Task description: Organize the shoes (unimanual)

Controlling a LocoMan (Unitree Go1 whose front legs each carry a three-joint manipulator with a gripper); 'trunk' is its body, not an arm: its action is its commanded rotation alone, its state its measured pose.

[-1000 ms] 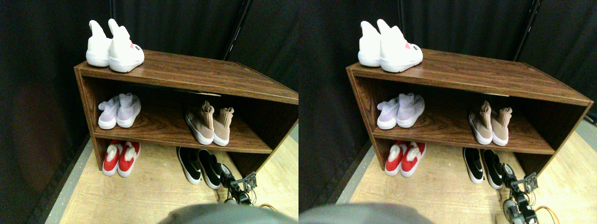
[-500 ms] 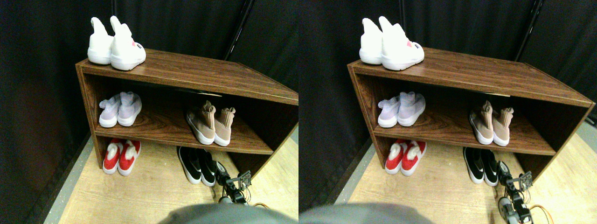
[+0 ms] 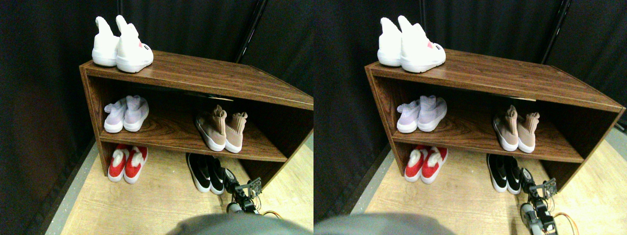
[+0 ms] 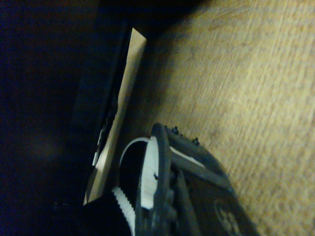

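A black pair of shoes (image 3: pixel 205 172) with white soles stands side by side on the floor under the right end of the wooden rack (image 3: pixel 196 73). My right gripper (image 3: pixel 230 180) is low on the floor, right against the outer side of the right black shoe. In the wrist view a white sole edge (image 4: pixel 146 172) lies just beside the dark jaw frame, in deep shadow. A tan knit pair (image 3: pixel 220 129) stands on the middle shelf, at the right.
A white high pair (image 3: pixel 120 43) sits on the rack's top at the left. A lavender pair (image 3: pixel 126 113) is on the middle shelf's left, and a red pair (image 3: pixel 126 164) is below it on the floor. Light wood floor (image 3: pixel 147 205) spreads in front; black curtains hang behind.
The right black shoe has slid left and now lies close against its mate. My gripper has followed it leftward. The whole view has shifted slightly.
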